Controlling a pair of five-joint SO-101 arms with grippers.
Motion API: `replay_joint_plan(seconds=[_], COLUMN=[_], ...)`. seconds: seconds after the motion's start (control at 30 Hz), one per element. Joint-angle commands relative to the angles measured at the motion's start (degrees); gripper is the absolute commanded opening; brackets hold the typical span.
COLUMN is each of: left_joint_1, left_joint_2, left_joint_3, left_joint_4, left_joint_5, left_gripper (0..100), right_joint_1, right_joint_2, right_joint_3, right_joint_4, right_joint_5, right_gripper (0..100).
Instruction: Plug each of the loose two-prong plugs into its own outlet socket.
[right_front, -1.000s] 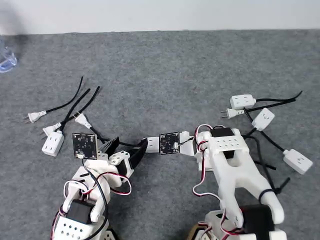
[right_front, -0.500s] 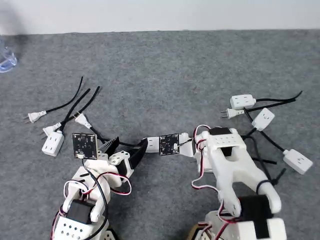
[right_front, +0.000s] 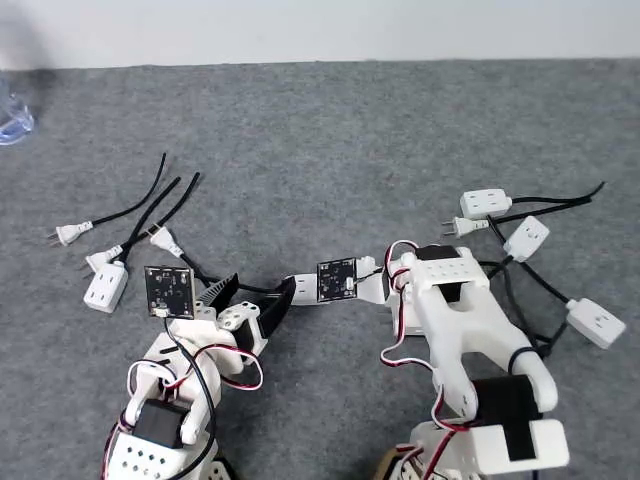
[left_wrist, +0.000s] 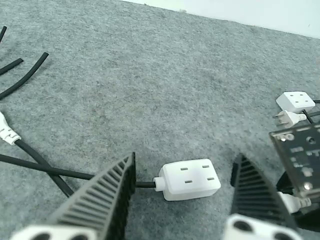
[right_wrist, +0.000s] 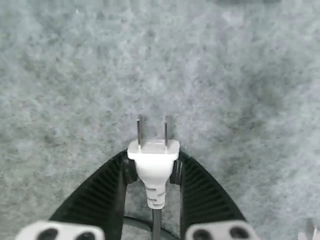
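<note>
- The right end effector is shut tight on a white two-prong plug. The two metal prongs stick out in front of it, over the grey worktop, and they touch nothing.
- The left end effector is wide open and holds nothing. A white outlet socket lies flat on the worktop between its two black fingers, with a gap on each side.
- From above, the held plug and this socket are near each other in the middle, close to the arms. The plug is not in yet.
- On the right lie the far right socket, the middle right socket and the near right socket. A right loose plug lies just beside the far one, not pushed in.
- On the left, a far left plug and a small plug lie loose.
- A bent plug touches the left socket block. It may be pushed in, but that is hard to tell from here.
- So the job looks barely begun: one plug is picked up, and at least three more wait.
</note>
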Motion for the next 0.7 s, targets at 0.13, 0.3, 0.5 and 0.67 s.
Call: replay_joint_plan(seconds=[0.13, 0.3, 0.5, 0.67], left_joint_1=[0.62, 0.62, 0.62, 0.62], left_joint_2=[-0.35, -0.35, -0.35, -0.35], left_joint_3=[-0.66, -0.66, -0.66, -0.66], left_joint_4=[0.00, 0.00, 0.00, 0.00], left_joint_5=[-0.09, -0.09, -0.09, -0.09], left_gripper=[29, 29, 29, 29], right_joint_1=[-1.63, -4.09, -4.70, -4.70], right_joint_2=[0.48, 1.01, 0.92, 0.84], right_joint_3=[-4.31, -6.24, -6.24, -6.24], right_joint_4=[-0.48, 1.71, 2.77, 2.77], right_joint_5=[-11.69, -18.02, -18.02, -17.76], right_gripper=[0.9, 0.9, 4.6, 18.4])
